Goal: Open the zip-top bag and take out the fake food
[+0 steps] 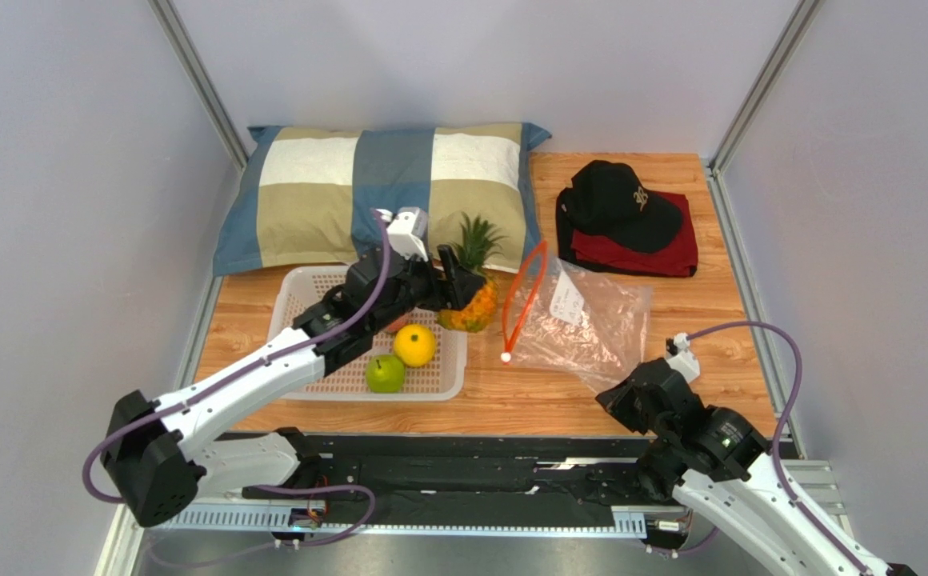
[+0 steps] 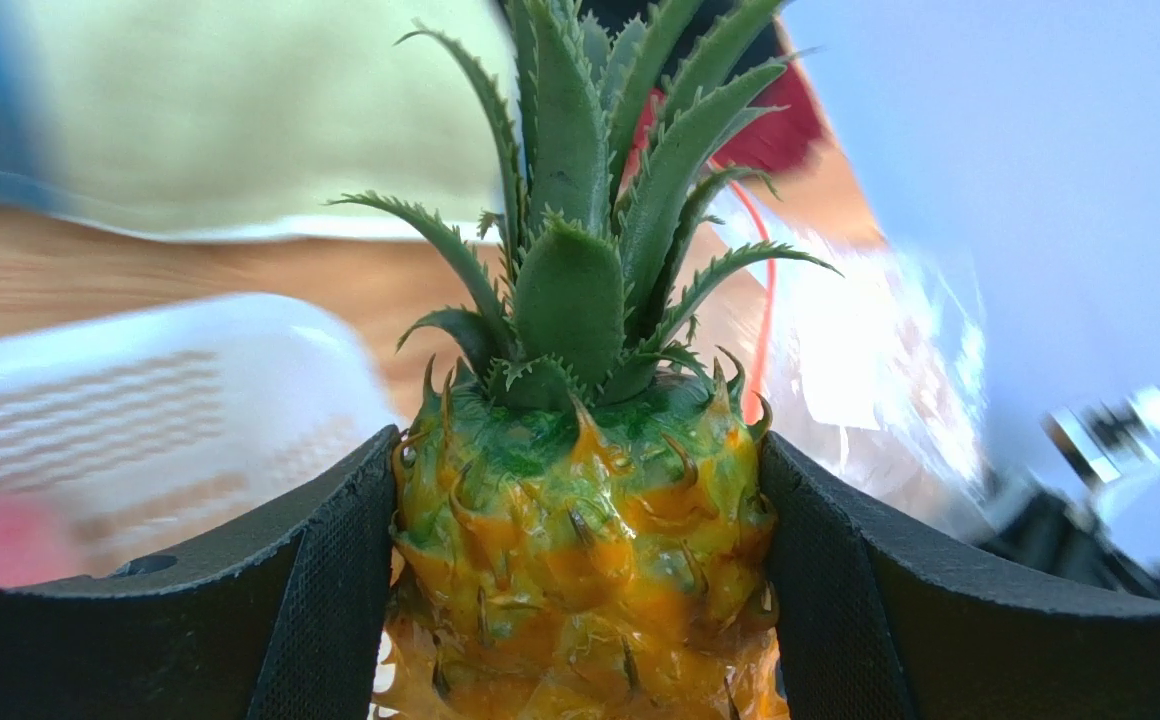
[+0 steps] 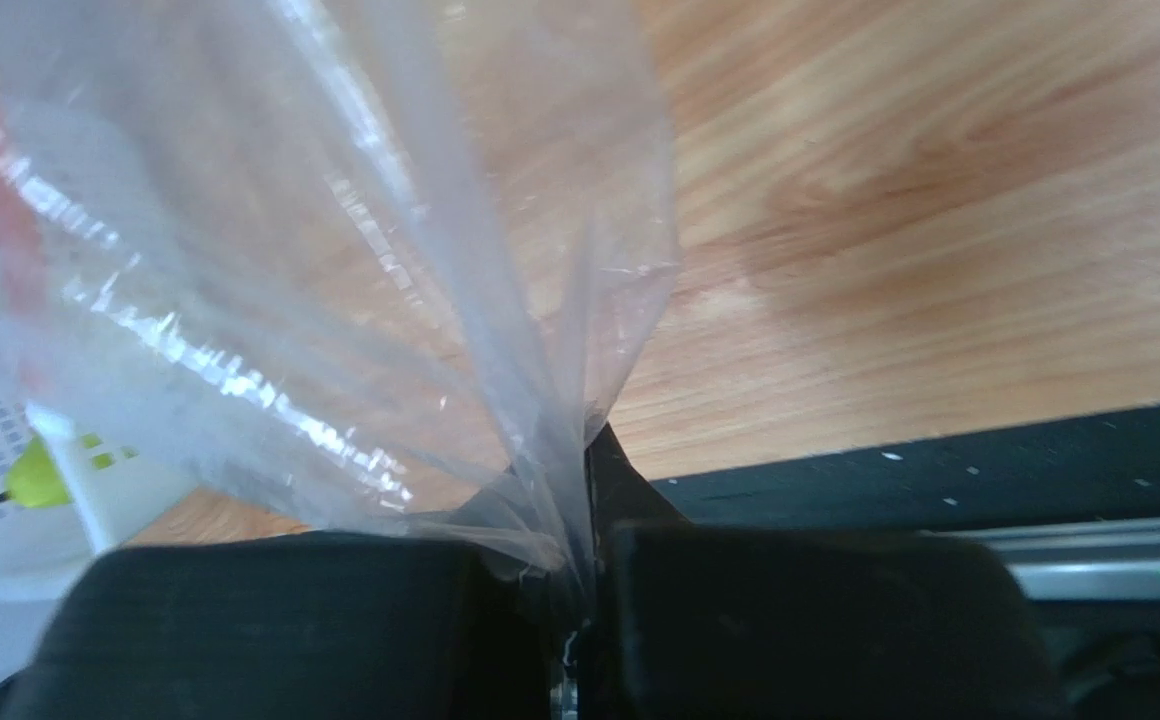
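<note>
The clear zip-top bag [image 1: 583,322] lies open on the wooden table, its red-orange zip strip [image 1: 527,294] gaping toward the left, white slider tab [image 1: 506,355] at the near end. My right gripper [image 1: 620,394] is shut on the bag's near corner [image 3: 571,450]. My left gripper [image 1: 457,288] is shut on the small orange pineapple [image 1: 470,300], holding it by the body [image 2: 579,555] just right of the white basket's [image 1: 301,288] far corner. A yellow-orange citrus [image 1: 414,345] and a green apple [image 1: 385,373] lie in the basket. A pink-red fruit [image 1: 396,324] is mostly hidden under my left arm.
A checked pillow [image 1: 373,180] lies at the back left. A black cap [image 1: 619,198] on folded red cloth [image 1: 655,255] sits at the back right. White walls close in both sides. A black rail [image 1: 457,462] runs along the near table edge.
</note>
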`<state>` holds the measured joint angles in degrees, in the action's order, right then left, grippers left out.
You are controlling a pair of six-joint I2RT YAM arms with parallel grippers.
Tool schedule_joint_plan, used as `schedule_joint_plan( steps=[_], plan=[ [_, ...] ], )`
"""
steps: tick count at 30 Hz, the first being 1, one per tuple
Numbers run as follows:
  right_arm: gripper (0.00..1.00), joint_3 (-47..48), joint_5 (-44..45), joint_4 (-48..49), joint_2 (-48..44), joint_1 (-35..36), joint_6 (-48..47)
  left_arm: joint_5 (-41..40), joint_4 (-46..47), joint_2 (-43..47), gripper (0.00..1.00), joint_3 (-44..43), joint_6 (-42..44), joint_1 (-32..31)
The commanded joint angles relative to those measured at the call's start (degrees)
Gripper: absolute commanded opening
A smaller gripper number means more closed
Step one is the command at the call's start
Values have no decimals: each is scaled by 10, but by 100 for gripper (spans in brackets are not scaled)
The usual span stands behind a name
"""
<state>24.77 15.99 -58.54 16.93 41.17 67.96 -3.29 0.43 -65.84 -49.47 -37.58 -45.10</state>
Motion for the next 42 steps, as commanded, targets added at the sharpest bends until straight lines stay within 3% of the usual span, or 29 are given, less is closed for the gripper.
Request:
schedule_joint_plan(
  steps=[1,8,14,19,20,23,26,27,30,32,42],
  plan=[
    [0,14,34,-43,11,0,24,-131,-74,62,0,-3,60,12],
    [0,27,-17,18,17,0,-48,-151,-192,151,0,33,31,12],
    [13,38,-35,35,43,1,-78,-320,-364,231,0,75,-64,12],
    [35,37,-51,45,42,-1,-84,-414,-452,297,0,110,-121,14],
    [50,37,-59,48,42,0,-85,-420,-453,305,0,115,-116,16],
    [77,43,-79,55,49,0,-98,-428,-457,323,1,124,-115,22],
    [84,57,-88,48,66,1,-105,-428,-456,321,41,122,-122,24],
    [85,62,-90,42,74,1,-108,-427,-453,319,70,119,-121,24],
    [87,86,-80,24,79,1,-112,-413,-447,306,94,101,-112,24],
    [88,100,-69,13,82,0,-113,-402,-443,295,99,90,-99,24],
    [90,185,-72,-24,79,0,-142,-358,-450,242,99,4,-49,25]
  ],
)
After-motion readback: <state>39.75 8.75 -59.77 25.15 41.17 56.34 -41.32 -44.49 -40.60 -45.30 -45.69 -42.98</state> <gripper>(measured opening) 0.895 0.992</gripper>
